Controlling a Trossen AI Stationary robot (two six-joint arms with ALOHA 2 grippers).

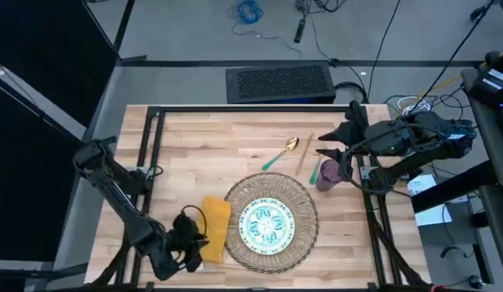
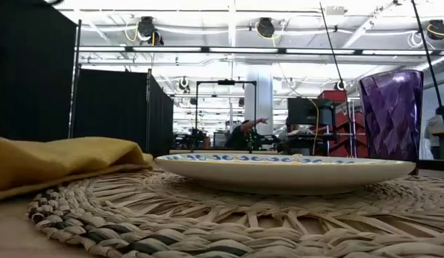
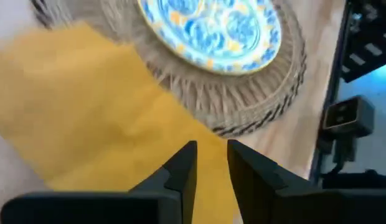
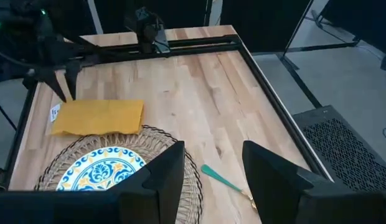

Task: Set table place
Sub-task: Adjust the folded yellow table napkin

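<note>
Light-wood counter [image 1: 195, 138] carrying woven mat [image 1: 304, 231], plate [image 1: 266, 225] centred on it | napkin [image 1: 217, 229] overlapping mat's left edge | cup [image 1: 328, 174] just past mat's upper right | left hand [image 3: 210, 163] over napkin, narrowly parted, gripping nothing | right hand [image 4: 211, 163] near cup, wide open, empty

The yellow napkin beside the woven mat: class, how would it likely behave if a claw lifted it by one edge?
The yellow napkin looks like soft folded cloth, so it would probably droop and unfold. It is likely light, and one edge overlapping the woven mat might drag.
</note>
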